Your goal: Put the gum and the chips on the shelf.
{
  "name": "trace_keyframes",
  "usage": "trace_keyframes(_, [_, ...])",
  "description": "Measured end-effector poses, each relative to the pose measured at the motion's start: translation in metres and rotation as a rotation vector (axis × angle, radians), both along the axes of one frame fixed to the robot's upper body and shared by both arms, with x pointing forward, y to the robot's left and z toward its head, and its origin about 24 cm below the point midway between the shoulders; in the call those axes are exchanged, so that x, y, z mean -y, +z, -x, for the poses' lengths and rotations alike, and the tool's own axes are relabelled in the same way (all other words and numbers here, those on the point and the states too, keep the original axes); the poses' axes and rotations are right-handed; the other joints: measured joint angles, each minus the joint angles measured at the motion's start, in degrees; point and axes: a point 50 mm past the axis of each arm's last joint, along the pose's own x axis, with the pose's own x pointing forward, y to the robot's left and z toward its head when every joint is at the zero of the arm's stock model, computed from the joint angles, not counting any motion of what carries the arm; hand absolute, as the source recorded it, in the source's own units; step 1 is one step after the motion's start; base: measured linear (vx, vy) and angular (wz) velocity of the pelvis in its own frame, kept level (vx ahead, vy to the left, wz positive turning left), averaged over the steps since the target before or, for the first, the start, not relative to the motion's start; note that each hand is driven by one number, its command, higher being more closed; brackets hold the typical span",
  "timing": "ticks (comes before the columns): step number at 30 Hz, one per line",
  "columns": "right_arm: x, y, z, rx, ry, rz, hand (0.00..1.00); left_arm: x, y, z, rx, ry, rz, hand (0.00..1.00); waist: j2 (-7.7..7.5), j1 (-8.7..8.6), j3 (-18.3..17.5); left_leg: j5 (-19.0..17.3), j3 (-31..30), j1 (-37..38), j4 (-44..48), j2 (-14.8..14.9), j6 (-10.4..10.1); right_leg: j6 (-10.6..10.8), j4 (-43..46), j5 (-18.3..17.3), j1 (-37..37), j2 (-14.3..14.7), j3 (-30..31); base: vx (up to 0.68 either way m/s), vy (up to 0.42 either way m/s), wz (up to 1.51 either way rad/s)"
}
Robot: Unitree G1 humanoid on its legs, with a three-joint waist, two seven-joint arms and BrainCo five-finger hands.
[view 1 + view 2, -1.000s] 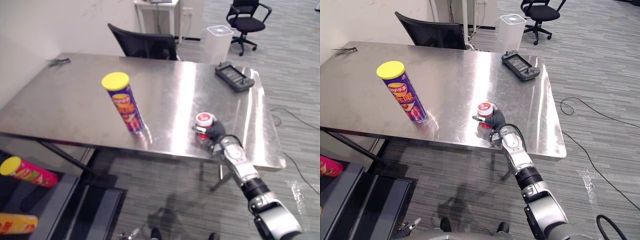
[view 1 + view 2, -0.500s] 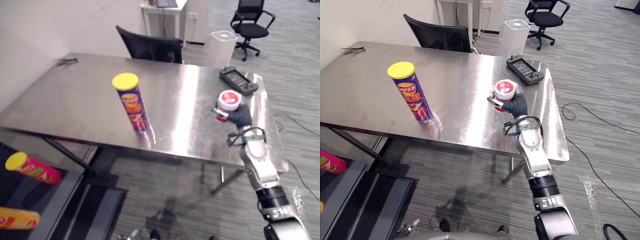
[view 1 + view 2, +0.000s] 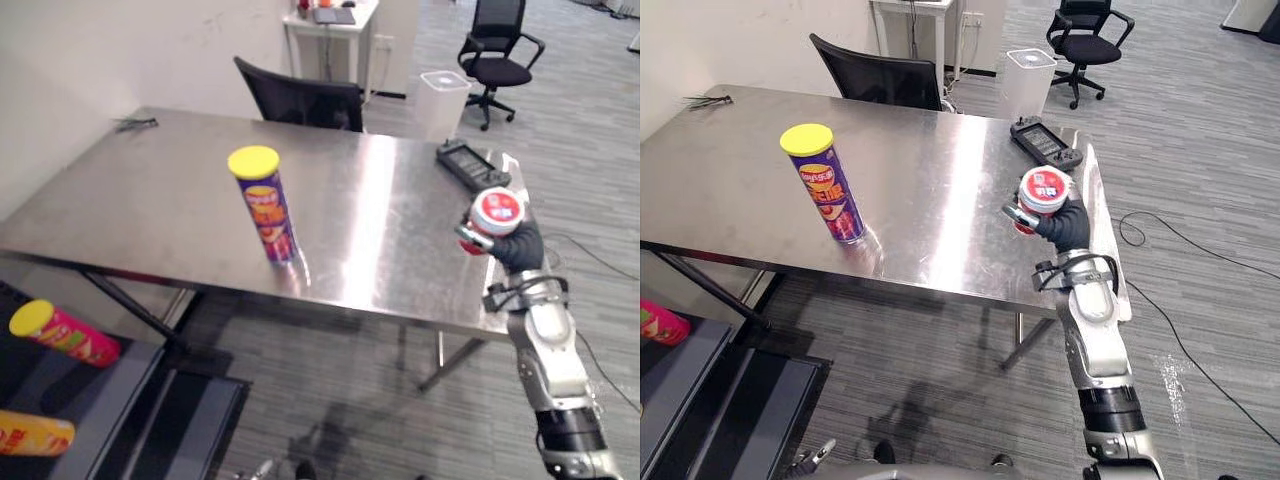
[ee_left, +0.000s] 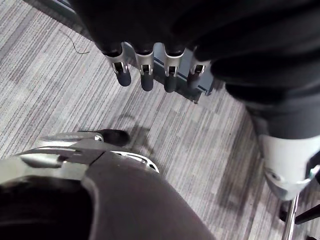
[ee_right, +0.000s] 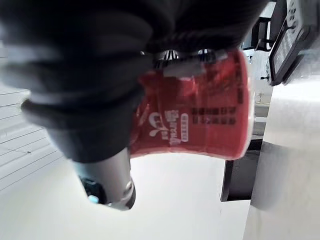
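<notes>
The right hand [image 3: 1068,225] holds the gum [image 3: 1042,195], a red tub with a white lid, raised clear of the table [image 3: 150,210] by its right edge, on the robot's side of a black controller [image 3: 472,163] that lies flat near the far right corner. From the head views the tub sits above the dark cover, lid tilted up towards the camera, with a fingertip or two showing at its left side. The right wrist view gives the grip up close: the tub's red side [image 5: 197,112] lies against the dark cover, with a silver finger pressed across it, so the hand is closed round it, and the controller [image 5: 290,35] shows past it. The chips [image 3: 264,210], a purple can with a yellow lid, stand upright on the table towards the near edge, left of middle, well apart from the gum and touched by neither hand. The left eye view takes in more of the dark shelf [image 3: 60,385] low at the robot's left, where a pink can [image 3: 62,333] with a yellow lid stands upright and an orange can [image 3: 30,435] stands nearer the camera; the right eye view catches just the pink one's end [image 3: 655,325]. The left hand [image 4: 146,75] shows in its own wrist view, fingers hanging loose and straight over grey carpet, holding nothing. A black chair [image 3: 300,100] stands behind the table.
</notes>
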Motion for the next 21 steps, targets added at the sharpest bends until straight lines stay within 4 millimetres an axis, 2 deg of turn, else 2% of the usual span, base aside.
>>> trace_keyframes(4, [0.006,-0.012,0.006,-0.043,-0.022,-0.004,1.00,0.000,0.000,0.000,0.000,0.000,0.000,0.00,-0.08,0.11,0.03,-0.58,-1.94,-0.90,2.97,0.05,0.21,0.07,5.13,-3.37,-0.19,-1.37,-1.59,-0.03,-0.009,0.33])
trace_keyframes(6, [0.001,-0.014,0.006,-0.051,0.010,-0.009,1.00,0.000,0.000,-0.003,0.009,-0.001,0.000,0.00,0.25,0.28,1.24,-2.50,-5.06,-5.19,10.13,0.86,0.10,-0.62,9.17,-6.07,-0.77,-1.87,-3.78,-0.12,-0.038,0.59])
trace_keyframes(8, [-0.007,-0.015,0.004,-0.059,0.045,-0.012,1.00,0.001,0.000,-0.005,0.013,0.001,0.003,0.00,1.01,0.65,2.07,-2.42,-7.55,-7.92,12.09,1.61,-0.05,-1.47,11.79,-7.41,-2.04,-1.63,-5.71,-0.15,-0.060,0.61])
trace_keyframes(10, [-0.027,-0.013,-0.003,-0.055,0.121,-0.045,1.00,0.001,0.000,-0.005,0.016,0.021,0.002,0.00,1.57,1.97,2.60,1.20,-11.32,-11.84,9.54,2.22,-1.81,-3.61,18.50,-10.55,-7.40,-2.21,-8.41,-0.25,-0.125,0.69])
trace_keyframes(11, [-0.030,-0.011,-0.006,-0.050,0.134,-0.043,1.00,0.000,0.001,-0.005,0.018,0.033,-0.001,0.00,1.85,2.16,2.83,1.91,-12.04,-12.70,8.22,2.37,-2.48,-4.15,20.14,-11.62,-8.29,-2.37,-9.57,-0.27,-0.128,0.84])
trace_keyframes(12, [-0.032,-0.010,-0.009,-0.046,0.139,-0.044,1.00,0.000,0.001,-0.006,0.027,0.056,0.001,0.00,2.22,2.80,3.28,1.49,-12.18,-13.09,5.54,2.83,-2.28,-5.16,20.84,-12.88,-8.54,-2.12,-11.89,-0.27,-0.160,1.10])
trace_keyframes(13, [-0.031,-0.008,-0.010,-0.040,0.130,-0.048,1.00,-0.005,0.002,-0.007,0.035,0.091,-0.007,0.00,1.12,3.72,3.22,-0.12,-7.05,-12.87,2.00,4.48,0.32,-5.61,18.92,-13.21,-8.11,-2.34,-15.18,-0.24,-0.166,1.76])
trace_keyframes(14, [-0.024,0.000,-0.013,-0.008,0.092,-0.062,1.00,-0.007,0.003,-0.013,0.048,0.109,-0.011,0.00,1.05,2.98,3.87,0.08,1.96,-16.16,6.82,6.54,4.73,-6.77,18.00,-13.13,-7.53,-3.34,-20.74,-0.22,-0.186,1.79])
trace_keyframes(15, [-0.019,0.004,-0.013,0.007,0.064,-0.072,1.00,-0.007,0.003,-0.015,0.051,0.115,-0.010,0.00,0.95,3.03,4.00,0.53,5.80,-17.65,10.27,7.23,5.69,-7.26,17.93,-12.96,-7.43,-3.97,-22.74,-0.22,-0.223,1.86])
trace_keyframes(17, [-0.007,0.013,-0.015,0.051,-0.010,-0.098,1.00,-0.005,0.001,-0.008,0.027,0.135,-0.008,0.00,1.50,2.91,3.93,0.08,16.40,-17.80,21.73,10.95,6.02,-9.00,16.50,-11.87,-6.22,-4.72,-30.00,-0.18,-0.193,1.48])
trace_keyframes(19, [0.002,0.015,-0.014,0.061,-0.053,-0.110,1.00,-0.005,0.000,-0.001,0.007,0.167,-0.008,0.00,2.37,2.69,3.71,-2.33,19.84,-14.91,27.26,14.11,5.10,-9.00,15.84,-11.07,-4.74,-4.79,-34.85,-0.16,-0.081,1.25])
trace_keyframes(21, [0.009,0.016,-0.013,0.070,-0.087,-0.116,1.00,0.001,-0.002,0.004,-0.004,0.186,0.003,0.00,3.19,2.00,3.27,-3.48,20.59,-11.26,29.03,16.04,4.26,-8.38,15.26,-10.13,-3.89,-5.00,-39.13,-0.14,0.041,1.28])
